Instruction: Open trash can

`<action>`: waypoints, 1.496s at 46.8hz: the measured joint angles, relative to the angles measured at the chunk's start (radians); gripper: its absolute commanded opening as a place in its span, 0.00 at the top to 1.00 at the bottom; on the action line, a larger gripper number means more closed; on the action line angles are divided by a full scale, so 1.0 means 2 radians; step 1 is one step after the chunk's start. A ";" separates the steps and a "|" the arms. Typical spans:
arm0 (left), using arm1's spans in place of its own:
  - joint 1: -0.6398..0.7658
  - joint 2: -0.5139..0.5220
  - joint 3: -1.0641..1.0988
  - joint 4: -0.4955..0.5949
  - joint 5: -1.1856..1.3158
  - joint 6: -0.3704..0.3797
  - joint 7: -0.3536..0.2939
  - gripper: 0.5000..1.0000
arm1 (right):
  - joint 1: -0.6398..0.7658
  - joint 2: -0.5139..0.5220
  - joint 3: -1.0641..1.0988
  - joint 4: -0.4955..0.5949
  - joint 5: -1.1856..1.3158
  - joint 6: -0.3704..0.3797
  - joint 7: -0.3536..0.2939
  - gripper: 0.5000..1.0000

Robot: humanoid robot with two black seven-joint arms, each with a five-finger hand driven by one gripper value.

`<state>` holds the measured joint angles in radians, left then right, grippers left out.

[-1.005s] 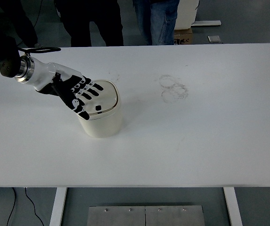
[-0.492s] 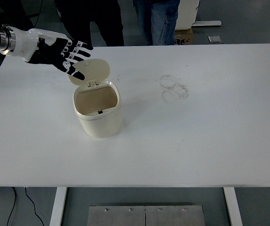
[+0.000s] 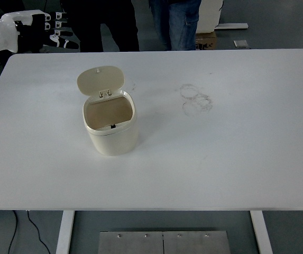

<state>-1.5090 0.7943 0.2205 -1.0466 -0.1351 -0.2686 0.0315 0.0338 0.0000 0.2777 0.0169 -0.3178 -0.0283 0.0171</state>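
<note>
A: In the top view, where is the trash can (image 3: 110, 127)?

B: It sits on the white table (image 3: 220, 159), a bit left of the middle. From the table's center it is at about nine o'clock. It is a small cream can and it stands straight up.

A: Is it open?

B: Yes. The lid (image 3: 100, 80) is flipped up. It stands at the can's twelve o'clock side and hangs on by a little hinge at the back rim. One can look down into the can. The inside looks tan and nothing shows in it.

A: Where is the robot's left hand (image 3: 45, 34)?

B: It is way up in the corner, at about ten o'clock from the can. It is out past the table's far left corner and well apart from the can. The arm (image 3: 3, 36) is white and comes in from the left edge. The fingers (image 3: 61, 37) are black with white bits. They are stretched out loose and point to three o'clock. The hand holds nothing.

A: And the right hand?

B: It does not show in this view.

A: What else is there?

B: Some faint ring marks (image 3: 195, 99) are on the table at three o'clock from the can, a bit toward the far side. People's legs (image 3: 177, 24) stand behind the far edge at twelve o'clock. One pair wears blue jeans. A small cardboard box (image 3: 206, 39) sits on the floor beside them.
</note>
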 measured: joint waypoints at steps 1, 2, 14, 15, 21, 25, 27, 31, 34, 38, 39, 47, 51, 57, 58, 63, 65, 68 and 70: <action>0.012 0.000 -0.012 0.006 0.000 0.002 -0.001 0.00 | 0.000 0.000 0.000 0.000 0.000 0.000 0.000 0.02; 0.025 -0.001 -0.026 0.013 0.000 0.004 -0.001 0.00 | 0.000 0.000 0.000 0.000 0.000 0.000 0.000 0.02; 0.170 -0.017 -0.219 0.083 0.002 0.011 -0.001 0.00 | 0.000 0.000 0.000 0.000 0.000 0.000 0.000 0.02; 0.179 -0.020 -0.230 0.087 0.002 0.011 -0.001 0.00 | 0.000 0.000 0.000 0.000 0.000 0.000 0.000 0.02; 0.235 -0.045 -0.295 0.118 0.002 0.011 -0.002 0.00 | 0.000 0.000 0.000 0.000 0.000 0.000 0.000 0.02; 0.264 -0.066 -0.327 0.141 0.004 0.011 -0.014 0.00 | 0.000 0.000 0.000 0.000 0.000 0.000 0.000 0.02; 0.277 -0.075 -0.338 0.149 0.005 0.011 -0.027 0.00 | 0.000 0.000 0.000 0.000 0.000 0.000 0.000 0.02; 0.302 -0.082 -0.364 0.158 0.006 0.011 -0.057 0.00 | 0.000 0.000 0.000 0.000 0.000 0.000 0.000 0.02; 0.323 -0.083 -0.389 0.159 0.006 0.010 -0.071 0.00 | 0.000 0.000 0.000 0.000 0.000 0.000 0.000 0.02; 0.350 -0.091 -0.435 0.159 0.006 0.009 -0.076 0.00 | 0.000 0.000 0.000 0.000 0.000 0.000 0.000 0.02; 0.357 -0.094 -0.447 0.159 0.007 0.009 -0.076 0.00 | 0.000 0.000 0.000 0.000 0.000 0.000 0.000 0.02; 0.408 -0.121 -0.543 0.159 0.007 0.005 -0.075 0.00 | 0.000 0.000 0.000 0.000 0.000 0.000 0.000 0.02; 0.427 -0.134 -0.573 0.159 0.006 0.004 -0.075 0.00 | 0.000 0.000 0.000 0.000 0.000 0.000 0.000 0.02; 0.449 -0.153 -0.597 0.160 0.002 0.003 -0.075 0.00 | 0.000 0.000 0.000 0.000 0.000 0.000 0.000 0.02; 0.453 -0.156 -0.603 0.161 0.001 0.003 -0.075 0.00 | 0.000 0.000 0.000 0.000 0.000 0.000 0.000 0.02; 0.470 -0.168 -0.630 0.161 0.000 0.002 -0.075 0.00 | 0.000 0.000 0.000 0.000 0.000 0.000 0.000 0.02; 0.474 -0.171 -0.637 0.161 0.000 0.000 -0.075 0.00 | 0.000 0.000 0.000 0.000 0.000 0.000 0.000 0.02; 0.476 -0.172 -0.639 0.161 0.000 -0.001 -0.075 0.00 | 0.000 0.000 0.000 0.000 0.000 0.000 0.000 0.02; 0.477 -0.172 -0.639 0.163 0.000 -0.002 -0.075 0.00 | 0.000 0.000 0.000 0.000 0.000 0.000 0.000 0.02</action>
<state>-0.5545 0.4508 -1.0580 -0.7210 -0.1341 -0.2723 -0.1181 0.0336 0.0001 0.2776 0.0169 -0.3176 -0.0283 0.0168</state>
